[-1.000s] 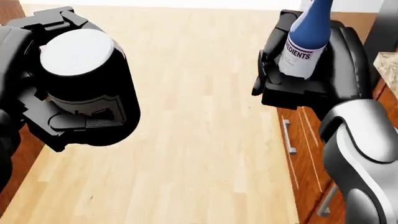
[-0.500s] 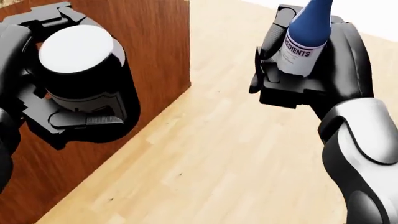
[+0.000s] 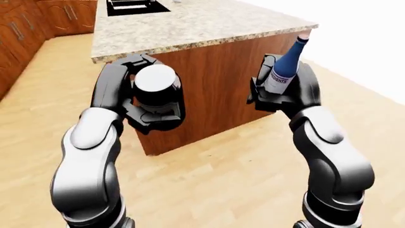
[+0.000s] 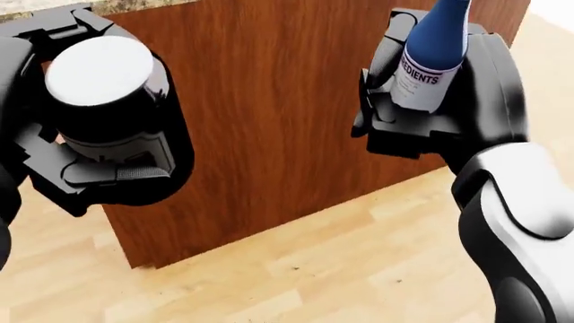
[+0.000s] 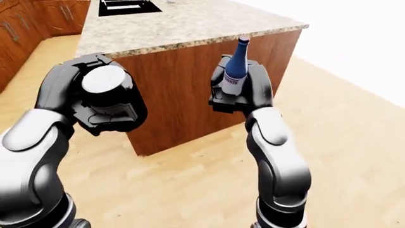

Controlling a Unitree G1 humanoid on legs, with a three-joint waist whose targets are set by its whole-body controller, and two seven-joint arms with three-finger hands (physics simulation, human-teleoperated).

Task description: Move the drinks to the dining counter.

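- Left hand [image 3: 148, 102] is squeezing tight around a black jar [image 3: 157, 88] with a white lid.
- Right hand [image 3: 278, 90] is gripping a blue bottle [image 3: 286, 66].
- Both are hanging near the stone worktop [image 3: 190, 23].

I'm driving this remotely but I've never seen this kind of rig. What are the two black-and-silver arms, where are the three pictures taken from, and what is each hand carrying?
The arms belong to a humanoid robot in a simulator. All three pictures come from cameras on its head, looking out over its arms: a close head view and a left-eye and right-eye pair that show nearly the same scene.

The left hand is closed round a dark can with a pale lid. The right hand is closed round a blue bottle with a white label, held upright.

Ahead stands a counter with a speckled granite top and wood side panels, on a light wood floor. A dark inset sits at the top's upper edge; its kind is unclear. Otherwise the visible countertop looks bare.
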